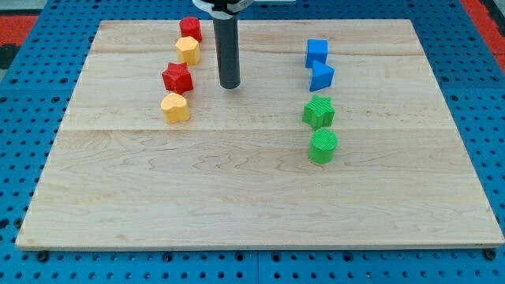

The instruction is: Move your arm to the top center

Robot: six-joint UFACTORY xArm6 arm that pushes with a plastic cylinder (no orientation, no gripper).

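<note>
My tip rests on the wooden board in its upper part, a little left of centre. The dark rod rises from it to the view's top edge. To its left stands a column of blocks: a red block, a yellow block, a red star and a yellow heart-like block. The red star is the nearest, a short gap left of the tip. To the right stands another column: a blue cube, a blue triangular block, a green star and a green cylinder.
The board lies on a blue perforated table that shows on all sides. A red area shows at the view's top right corner.
</note>
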